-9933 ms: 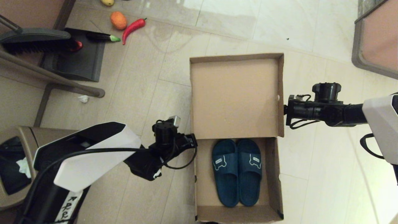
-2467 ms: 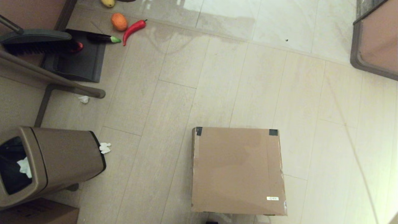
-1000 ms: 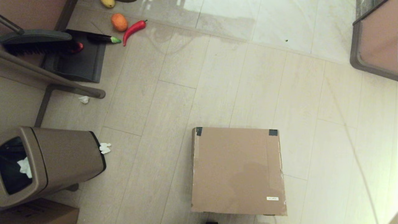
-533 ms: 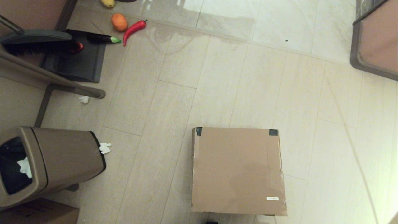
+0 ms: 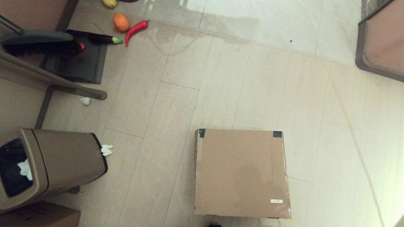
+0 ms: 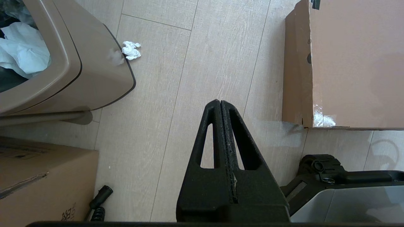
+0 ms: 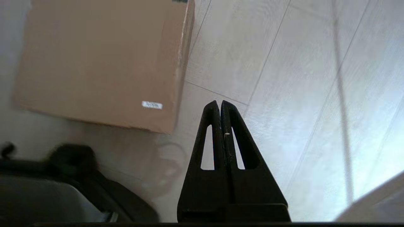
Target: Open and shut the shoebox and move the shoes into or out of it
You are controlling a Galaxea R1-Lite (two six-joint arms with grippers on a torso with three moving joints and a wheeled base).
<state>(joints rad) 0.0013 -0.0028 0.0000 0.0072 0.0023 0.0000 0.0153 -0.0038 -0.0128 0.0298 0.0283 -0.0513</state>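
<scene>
Head view: the large, flat, nearly square brown cardboard shoebox [image 5: 241, 173] is seen lying on the pale tiled floor [image 5: 221, 78] with its hinged lid folded down flat, black tape at its two far corners and a small white label [image 5: 276, 201] near its right front corner. The box is thus closed, and the shoes are not visible anywhere (presumably shut inside, though that cannot be confirmed). Judged from this, a closing step appears finished; whether another opening is still wanted cannot be told.

Neither arm is seen from the head. The brown plastic trash bin [image 5: 50, 165] stands well apart to the left of the box, a plain cardboard box [image 6: 41, 186] near it.

In the left wrist view, the left gripper [image 6: 220, 104] is held with its fingers pressed together, empty, above bare floor just beside the shoebox's left wall. In the right wrist view, the right gripper [image 7: 219, 104] is likewise closed on nothing, near the box's right front corner, not touching it.
</scene>
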